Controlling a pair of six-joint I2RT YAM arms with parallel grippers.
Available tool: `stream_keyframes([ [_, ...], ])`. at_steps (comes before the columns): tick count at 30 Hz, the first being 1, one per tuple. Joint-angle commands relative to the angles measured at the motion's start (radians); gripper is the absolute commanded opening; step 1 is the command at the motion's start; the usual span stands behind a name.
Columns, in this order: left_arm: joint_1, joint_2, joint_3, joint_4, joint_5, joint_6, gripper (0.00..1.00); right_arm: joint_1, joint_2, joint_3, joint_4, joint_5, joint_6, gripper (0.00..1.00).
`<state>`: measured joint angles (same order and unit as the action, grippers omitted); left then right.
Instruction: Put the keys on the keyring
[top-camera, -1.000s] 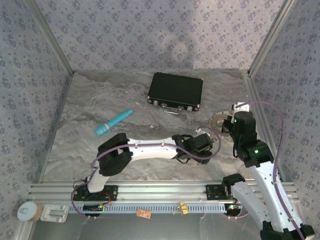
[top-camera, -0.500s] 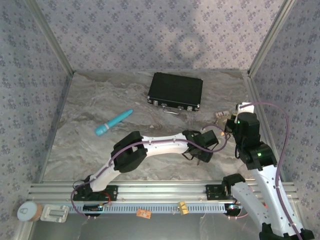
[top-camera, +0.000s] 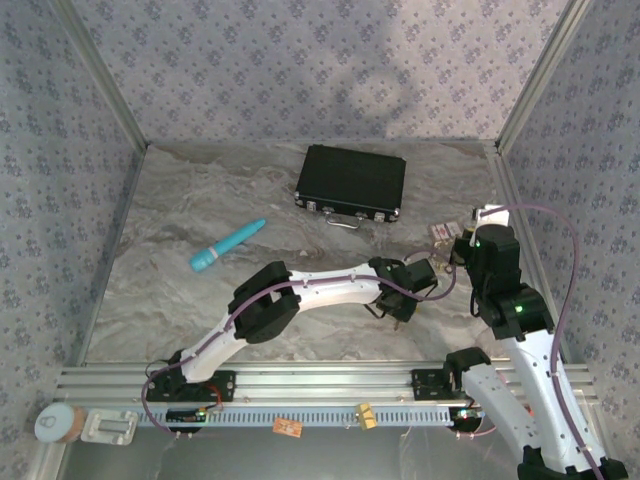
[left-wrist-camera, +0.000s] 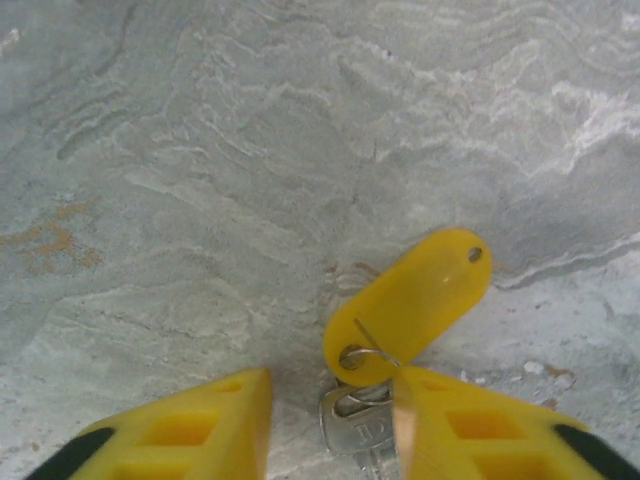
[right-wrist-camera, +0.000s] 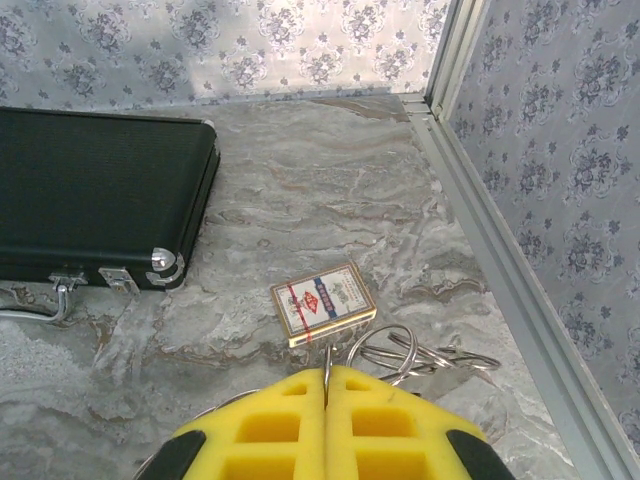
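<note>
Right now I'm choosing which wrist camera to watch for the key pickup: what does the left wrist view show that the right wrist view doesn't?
Left wrist alone: a silver key joined to a yellow tag, lying in the open left gripper. Right wrist alone: a black case, a pack of cards, loose wire rings, the patterned wall, and the right gripper closed. Both: the grey marbled table and yellow fingers.
</note>
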<state>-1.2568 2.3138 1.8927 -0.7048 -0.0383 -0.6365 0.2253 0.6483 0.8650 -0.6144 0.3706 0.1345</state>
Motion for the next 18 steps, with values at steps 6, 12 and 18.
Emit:
stream_keyframes([
  [6, -0.009, 0.006, 0.007, -0.008, 0.007, 0.026, 0.51, -0.010, -0.009, 0.020, 0.030, 0.003, -0.012, 0.00],
  [12, -0.013, 0.029, 0.038, -0.010, 0.038, 0.047, 0.59, -0.014, -0.009, 0.023, 0.026, -0.002, -0.011, 0.00],
  [18, 0.004, 0.076, 0.082, -0.044, 0.026, 0.039, 0.46, -0.015, -0.013, 0.027, 0.020, -0.007, -0.009, 0.00],
])
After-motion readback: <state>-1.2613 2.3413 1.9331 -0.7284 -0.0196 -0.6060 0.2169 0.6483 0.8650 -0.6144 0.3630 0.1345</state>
